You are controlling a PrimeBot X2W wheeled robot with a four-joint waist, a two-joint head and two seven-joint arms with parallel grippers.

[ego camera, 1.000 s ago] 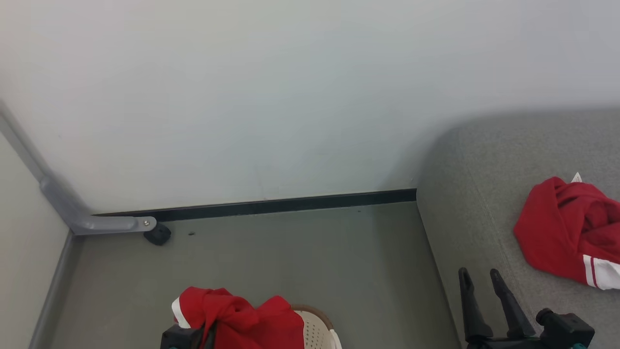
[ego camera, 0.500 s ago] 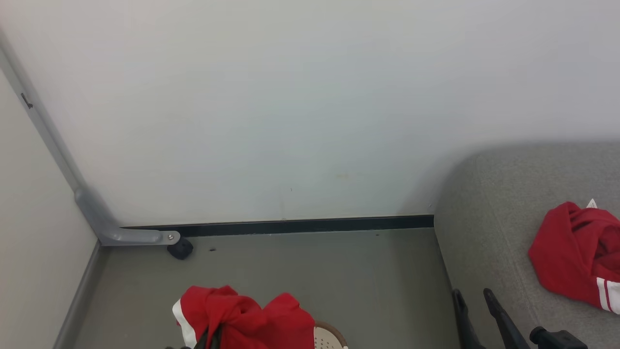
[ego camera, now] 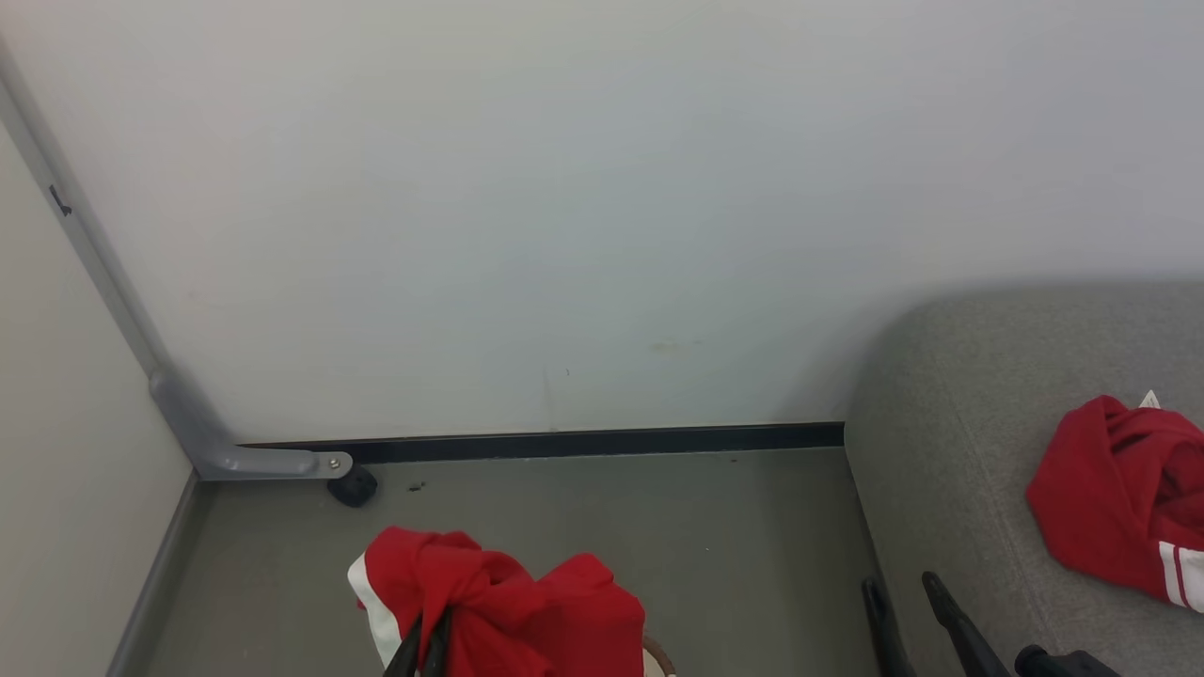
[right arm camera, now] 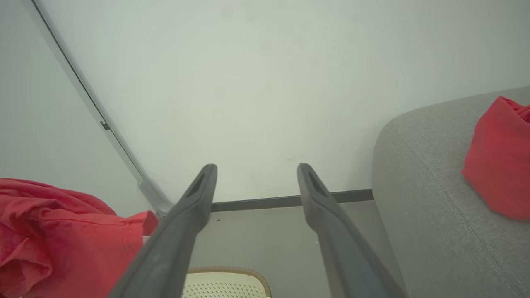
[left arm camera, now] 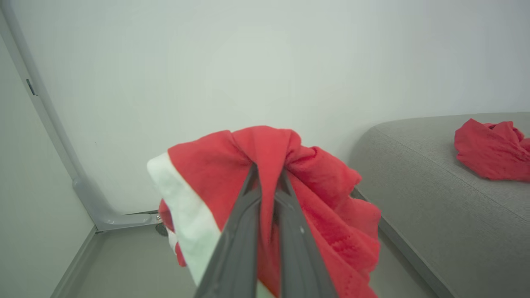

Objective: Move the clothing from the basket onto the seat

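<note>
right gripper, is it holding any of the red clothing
No, the right gripper stands open, its jaws wide apart with no fabric between them.

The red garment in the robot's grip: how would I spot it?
Find the big grey seat on the right, where one red garment lies. Left of it, over the floor, the held garment hangs bunched; unlike the other, it is pinched in the shut left gripper.

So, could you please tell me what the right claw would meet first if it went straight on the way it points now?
Most likely the white wall, just above the dark skirting. The open right claw has nothing in its line before that, though depth is hard to judge.
</note>
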